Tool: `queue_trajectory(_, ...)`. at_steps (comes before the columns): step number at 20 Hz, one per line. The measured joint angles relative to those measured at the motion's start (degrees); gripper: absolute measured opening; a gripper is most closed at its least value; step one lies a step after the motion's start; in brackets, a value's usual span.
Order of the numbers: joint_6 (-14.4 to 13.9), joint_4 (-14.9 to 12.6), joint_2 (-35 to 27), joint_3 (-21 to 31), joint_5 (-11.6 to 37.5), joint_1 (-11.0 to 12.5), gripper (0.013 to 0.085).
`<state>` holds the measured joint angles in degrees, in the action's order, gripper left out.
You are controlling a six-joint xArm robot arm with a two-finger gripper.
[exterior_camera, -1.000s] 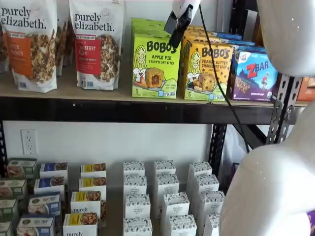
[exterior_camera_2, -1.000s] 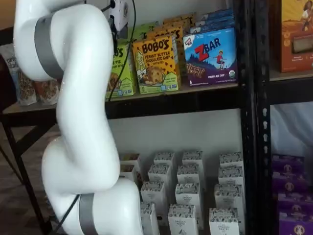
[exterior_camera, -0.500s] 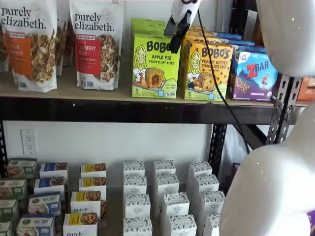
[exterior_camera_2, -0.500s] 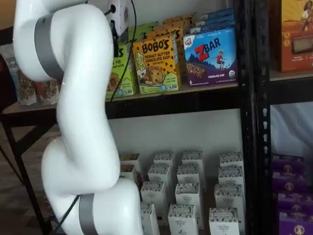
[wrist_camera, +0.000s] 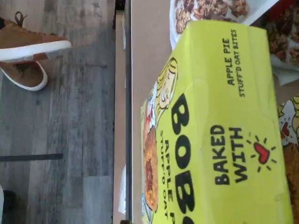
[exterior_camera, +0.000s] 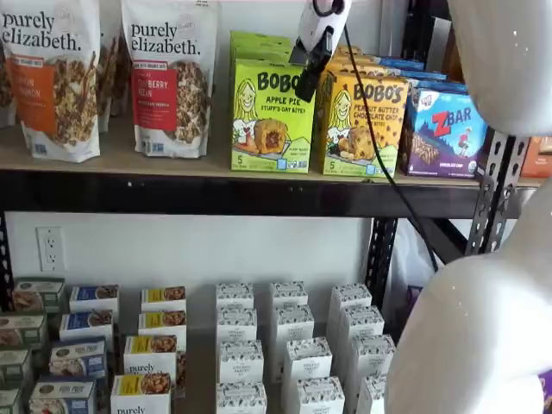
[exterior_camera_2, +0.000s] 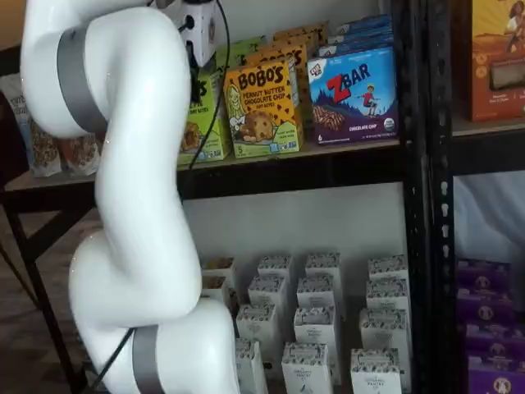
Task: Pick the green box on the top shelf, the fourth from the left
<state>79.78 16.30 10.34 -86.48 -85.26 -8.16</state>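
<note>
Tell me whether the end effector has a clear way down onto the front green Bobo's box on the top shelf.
Probably yes. The end effector hangs by the green box's upper right corner, nothing between them. The orange Bobo's box stands close alongside, leaving little room.

My arm (exterior_camera_2: 123,164) is smooth, glossy white plastic with matt grey bands. The green box (wrist_camera: 219,126) under my wrist is printed cardboard with a slight sheen. The top shelf (exterior_camera: 121,159) is a pale matt board on a black painted metal beam. The floor (wrist_camera: 56,140) looks like grey, grainy wood planks.
</note>
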Motion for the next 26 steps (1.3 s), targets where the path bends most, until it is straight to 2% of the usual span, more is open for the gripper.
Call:
queue_trajectory(7,-0.37,-1.99,0.13,0.9,-0.18,-0.74,0.085)
queue_trajectory(18,-0.72,-2.56,0.28,0.83,-1.47,-1.11,0.085)
queue_trajectory(26,-1.36,-2.75,0.69,1.5,-0.65,-1.82,0.085)
